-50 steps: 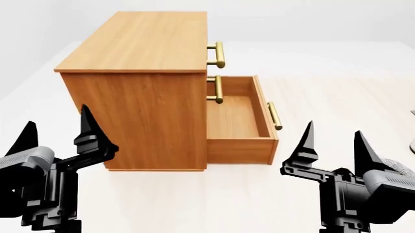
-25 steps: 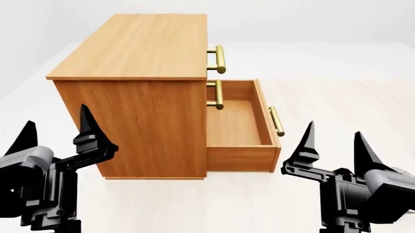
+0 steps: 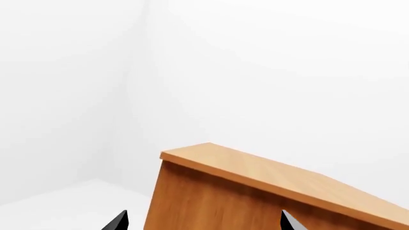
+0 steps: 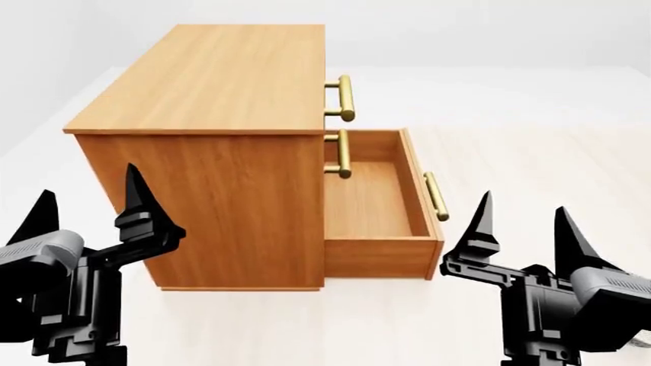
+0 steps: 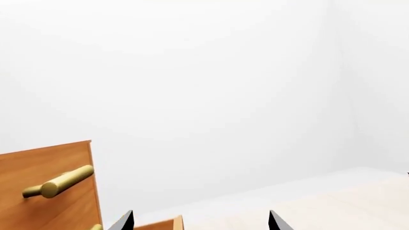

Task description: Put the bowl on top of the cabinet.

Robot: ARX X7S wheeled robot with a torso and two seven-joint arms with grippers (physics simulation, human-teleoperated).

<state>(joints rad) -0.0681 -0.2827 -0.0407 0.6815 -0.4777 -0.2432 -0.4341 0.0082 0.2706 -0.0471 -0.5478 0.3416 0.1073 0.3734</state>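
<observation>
The cabinet (image 4: 224, 84) is an orange-brown wooden chest with a flat bare top, standing on the pale floor ahead of me. Its lower drawer (image 4: 371, 202) is pulled out and shows nothing inside. My left gripper (image 4: 88, 200) is open, low at the left, in front of the cabinet's side panel. My right gripper (image 4: 524, 221) is open too, low at the right beside the drawer front. The left wrist view shows the cabinet's (image 3: 255, 191) top corner beyond the open left gripper (image 3: 203, 223). The right wrist view has the open right gripper (image 5: 201, 223). The bowl is mostly hidden behind the right gripper.
Brass bar handles (image 4: 346, 97) stick out from the cabinet's front, one also on the open drawer (image 4: 435, 197). A brass handle (image 5: 59, 182) shows in the right wrist view. White walls stand behind the cabinet, and pale wood floor (image 4: 539, 145) lies to its right.
The cabinet has grown larger and slid lower in the head view, as the view drew closer. Both grippers keep their places in the frame, still open.
</observation>
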